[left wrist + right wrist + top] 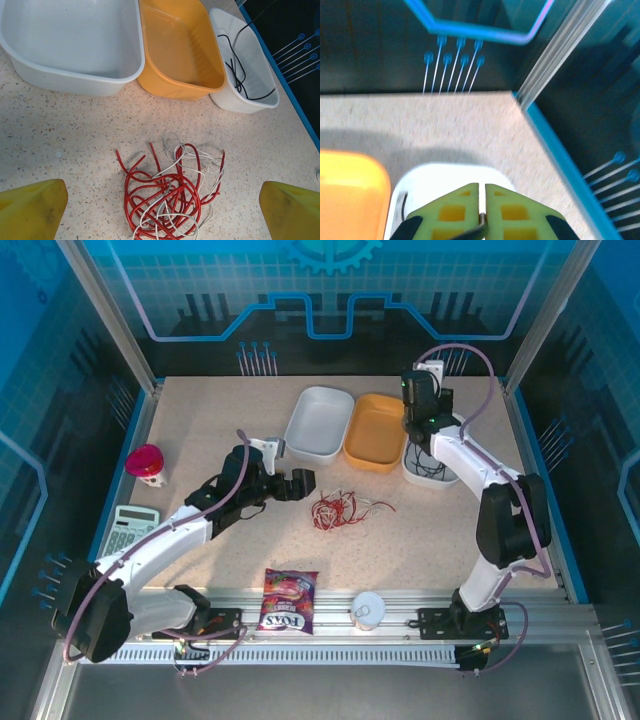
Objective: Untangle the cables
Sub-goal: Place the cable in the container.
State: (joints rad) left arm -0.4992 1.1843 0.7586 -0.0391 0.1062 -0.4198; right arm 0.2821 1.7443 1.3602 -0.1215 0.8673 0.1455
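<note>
Red and whitish cables [165,200] are lying knotted on the worktop [420,540], left jaws hovering wide open at their 10 o'clock; right jaws are pinching a black cable [233,65] above the 2 o'clock tub [235,102]; next, probably singling one red strand

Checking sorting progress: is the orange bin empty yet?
Empty. In the left wrist view the orange bin shows a bare floor, nothing lying inside.

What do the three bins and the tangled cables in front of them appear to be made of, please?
The large white bin, the orange bin and the small white bin look like moulded plastic: smooth, rounded corners, soft sheen. The tangled cables look like wire in glossy red and whitish plastic insulation; their cores are hidden.
</note>
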